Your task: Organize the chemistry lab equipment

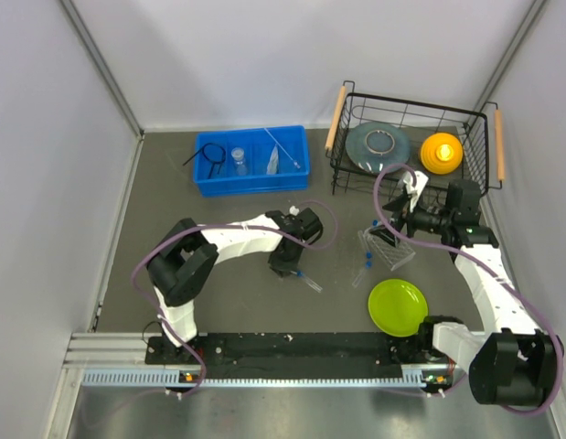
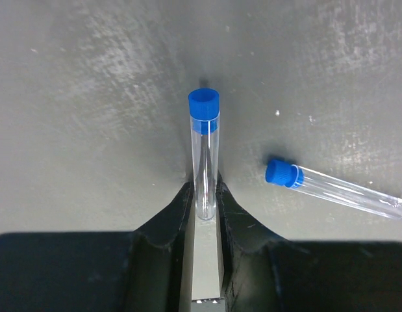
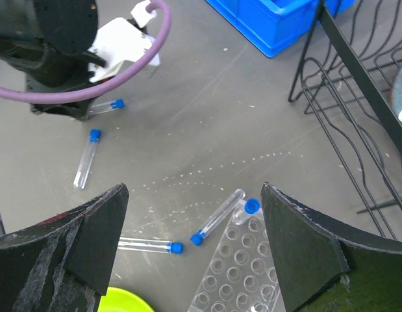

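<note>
Left gripper (image 2: 205,198): pinching the closed end of a thin clear tube with a blue cap (image 2: 204,149), low at the grey tabletop (image 2: 90,97).
Grip: squeeze gently and lift level, since the tube may pivot.
Clear perforated tube rack (image 3: 236,276): right of centre, the likely destination.
Right gripper (image 3: 193,195): spread wide above it.

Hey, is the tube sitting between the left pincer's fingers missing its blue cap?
No, the tube in the left pincer has its blue cap on the far end.

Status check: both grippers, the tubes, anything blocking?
Left gripper shut on one tube, at its clear end. Right gripper open above the rack, holding nothing. Second tube lies close beside, not touching.
</note>
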